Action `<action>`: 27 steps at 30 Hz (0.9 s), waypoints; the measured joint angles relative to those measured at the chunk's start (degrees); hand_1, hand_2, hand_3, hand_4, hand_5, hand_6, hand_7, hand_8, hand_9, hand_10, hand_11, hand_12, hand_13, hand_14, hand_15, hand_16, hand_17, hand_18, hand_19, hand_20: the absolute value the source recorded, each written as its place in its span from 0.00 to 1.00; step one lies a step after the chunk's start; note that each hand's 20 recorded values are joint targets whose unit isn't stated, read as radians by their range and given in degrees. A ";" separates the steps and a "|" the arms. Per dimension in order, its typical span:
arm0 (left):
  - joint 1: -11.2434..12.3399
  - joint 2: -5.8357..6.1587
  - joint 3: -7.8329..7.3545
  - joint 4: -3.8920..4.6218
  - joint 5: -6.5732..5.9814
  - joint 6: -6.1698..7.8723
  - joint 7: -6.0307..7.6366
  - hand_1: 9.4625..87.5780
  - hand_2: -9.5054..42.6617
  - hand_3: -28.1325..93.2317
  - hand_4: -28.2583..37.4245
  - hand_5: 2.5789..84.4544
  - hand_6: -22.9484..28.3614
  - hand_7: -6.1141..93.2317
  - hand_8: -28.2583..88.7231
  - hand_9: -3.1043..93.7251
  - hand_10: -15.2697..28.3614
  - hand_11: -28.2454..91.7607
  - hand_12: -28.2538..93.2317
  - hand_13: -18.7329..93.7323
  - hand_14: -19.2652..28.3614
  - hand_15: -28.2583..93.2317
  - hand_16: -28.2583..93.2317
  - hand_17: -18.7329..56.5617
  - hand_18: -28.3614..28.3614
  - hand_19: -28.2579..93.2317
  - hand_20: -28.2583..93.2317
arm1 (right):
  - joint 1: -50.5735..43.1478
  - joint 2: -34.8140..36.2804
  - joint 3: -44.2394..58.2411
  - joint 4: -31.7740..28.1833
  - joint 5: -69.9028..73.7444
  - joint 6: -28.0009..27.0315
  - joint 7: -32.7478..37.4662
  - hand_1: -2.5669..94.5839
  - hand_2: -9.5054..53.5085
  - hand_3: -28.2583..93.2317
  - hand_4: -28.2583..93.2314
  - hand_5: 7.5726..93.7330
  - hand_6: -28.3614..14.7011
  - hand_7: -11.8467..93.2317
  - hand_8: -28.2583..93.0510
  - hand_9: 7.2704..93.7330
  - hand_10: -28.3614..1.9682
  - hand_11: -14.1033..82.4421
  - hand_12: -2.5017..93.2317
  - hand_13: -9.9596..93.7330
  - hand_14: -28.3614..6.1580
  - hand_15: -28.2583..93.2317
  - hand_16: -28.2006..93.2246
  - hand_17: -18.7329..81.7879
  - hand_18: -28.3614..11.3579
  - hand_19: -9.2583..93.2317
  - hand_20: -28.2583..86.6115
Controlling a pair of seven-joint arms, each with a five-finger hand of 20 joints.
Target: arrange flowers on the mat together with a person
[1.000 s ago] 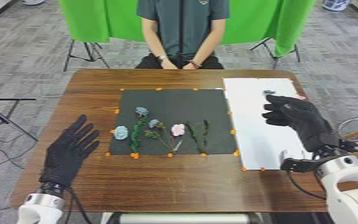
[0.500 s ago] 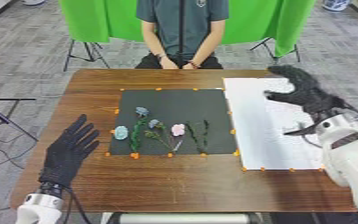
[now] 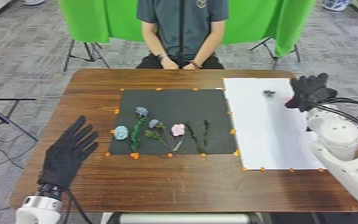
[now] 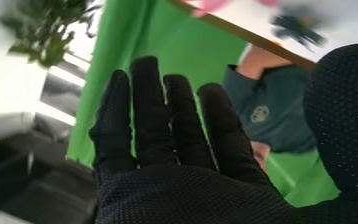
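Observation:
In the head view, my right hand (image 3: 310, 92) is over the far right part of the white mat, next to a small dark blue flower (image 3: 269, 92). In the right wrist view, my right hand (image 4: 189, 192) has straight fingers and holds nothing; the blue flower (image 4: 296, 27) and a pink one (image 4: 213, 6) lie beyond it. On the dark mat (image 3: 180, 97) are a light blue flower (image 3: 120, 132), a pink flower (image 3: 177, 129), blue flowers (image 3: 142, 111) and green stems (image 3: 205, 136). My left hand (image 3: 63, 154) hovers left of the dark mat, fingers straight.
The white mat (image 3: 269, 135) lies right of the dark one on the brown table (image 3: 193, 190). Orange markers edge both mats. Across the table a person sits with both hands (image 3: 179, 65) together near the far edge, apart from the flowers.
My right hand has swung from over the white mat's middle toward its far right edge, and its palm has turned. My left hand, the person's hands and the flowers on the dark mat stay put.

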 measured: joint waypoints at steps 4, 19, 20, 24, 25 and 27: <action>-0.08 -0.34 -0.36 -0.02 0.39 -0.21 -0.21 0.19 0.17 0.80 0.02 0.32 0.49 0.19 0.17 0.29 0.61 0.32 0.36 0.36 0.68 0.32 0.27 0.09 0.89 0.56 0.29 | 4.30 -0.62 -3.58 2.79 0.20 -0.18 -0.23 0.32 0.00 0.92 0.00 0.38 0.61 0.37 0.11 0.50 0.60 0.47 0.25 0.61 0.57 0.69 0.37 0.37 0.23 0.78 0.62; -0.13 -0.61 -0.40 -0.02 0.48 -0.75 -0.33 0.19 0.17 0.80 0.01 0.33 0.49 0.19 0.17 0.29 0.61 0.32 0.36 0.36 0.68 0.32 0.27 0.09 0.88 0.56 0.29 | 10.91 -3.94 -4.94 8.57 -1.06 -9.60 -0.33 0.35 0.00 0.93 0.00 0.45 0.68 0.42 0.09 0.57 0.62 0.52 0.26 0.64 0.60 0.71 0.37 0.37 0.22 0.77 0.62; -0.15 -0.61 -0.40 -0.02 0.47 -0.76 -0.33 0.19 0.17 0.80 0.01 0.33 0.49 0.19 0.17 0.29 0.61 0.32 0.36 0.35 0.69 0.32 0.27 0.09 0.89 0.56 0.29 | 10.81 -3.94 -4.73 8.63 -0.99 -9.59 -0.33 0.36 0.00 0.93 0.00 0.46 0.68 0.42 0.09 0.58 0.62 0.52 0.26 0.65 0.60 0.71 0.37 0.37 0.22 0.77 0.62; -0.20 -0.61 -0.40 -0.01 0.46 -0.75 -0.32 0.18 0.17 0.80 0.01 0.33 0.49 0.19 0.17 0.29 0.61 0.32 0.36 0.36 0.68 0.32 0.27 0.09 0.88 0.56 0.29 | 10.39 -3.95 -3.97 8.99 -0.95 -9.42 -0.35 0.39 0.00 0.92 0.00 0.52 0.72 0.44 0.08 0.63 0.66 0.53 0.27 0.69 0.63 0.70 0.37 0.39 0.24 0.78 0.62; -0.25 -0.61 -0.40 0.01 0.46 -0.76 -0.32 0.18 0.17 0.80 0.01 0.33 0.49 0.19 0.17 0.29 0.61 0.32 0.36 0.36 0.68 0.32 0.27 0.09 0.89 0.56 0.29 | 10.30 -3.95 -3.90 9.14 -0.95 -9.25 -0.35 0.40 0.00 0.92 0.00 0.53 0.72 0.45 0.08 0.64 0.66 0.53 0.27 0.69 0.63 0.69 0.37 0.39 0.24 0.78 0.62; -0.41 -0.60 -0.40 0.06 0.46 -0.80 -0.33 0.18 0.17 0.80 0.01 0.33 0.49 0.19 0.17 0.29 0.61 0.32 0.36 0.36 0.68 0.32 0.27 0.09 0.88 0.56 0.29 | 10.06 -3.92 -3.91 9.48 -0.98 -8.56 -0.30 0.42 0.00 0.91 0.00 0.54 0.73 0.46 0.07 0.67 0.68 0.50 0.31 0.70 0.64 0.69 0.38 0.40 0.25 0.79 0.61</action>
